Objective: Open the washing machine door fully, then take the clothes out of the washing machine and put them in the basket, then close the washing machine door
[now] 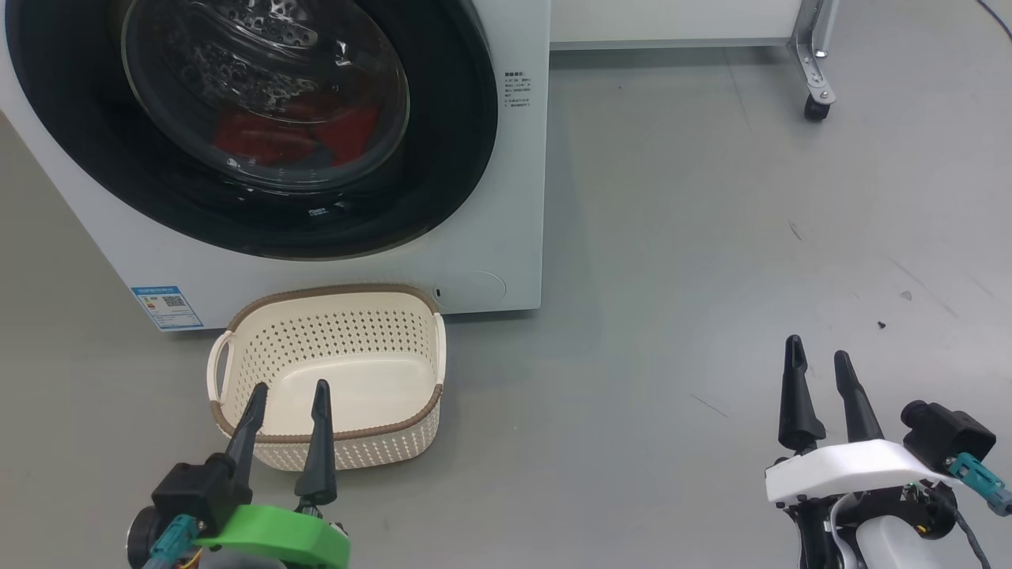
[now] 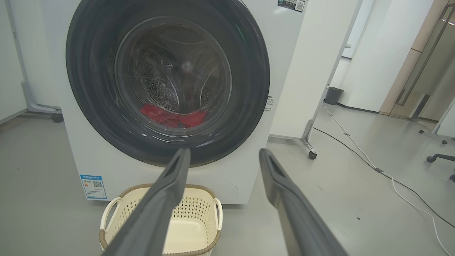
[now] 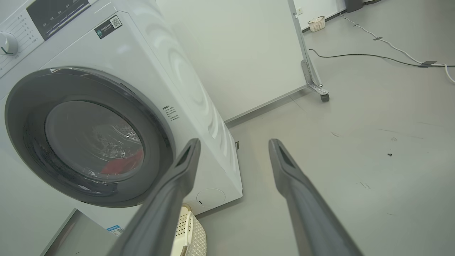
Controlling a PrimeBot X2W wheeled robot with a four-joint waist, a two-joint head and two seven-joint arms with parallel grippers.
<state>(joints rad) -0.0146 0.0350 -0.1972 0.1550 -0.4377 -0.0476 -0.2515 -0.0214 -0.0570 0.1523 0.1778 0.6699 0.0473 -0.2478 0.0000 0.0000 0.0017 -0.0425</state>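
The washing machine door [image 1: 443, 158] is shut; left gripper [image 1: 290, 389] and right gripper [image 1: 818, 348] spread, empty. Hook its rim; swing fully wide.

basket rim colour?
Brown, woven-look, on the cream perforated basket. The head view shows it best.

Green-collared left end effector [image 1: 290, 386]; white-collared right end effector [image 1: 817, 348]; long dark fingers [image 1: 797, 395]

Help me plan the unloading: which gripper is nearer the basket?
Left. The left gripper hovers open by the near rim of the basket. The right gripper, also open, is far off to the basket's right.
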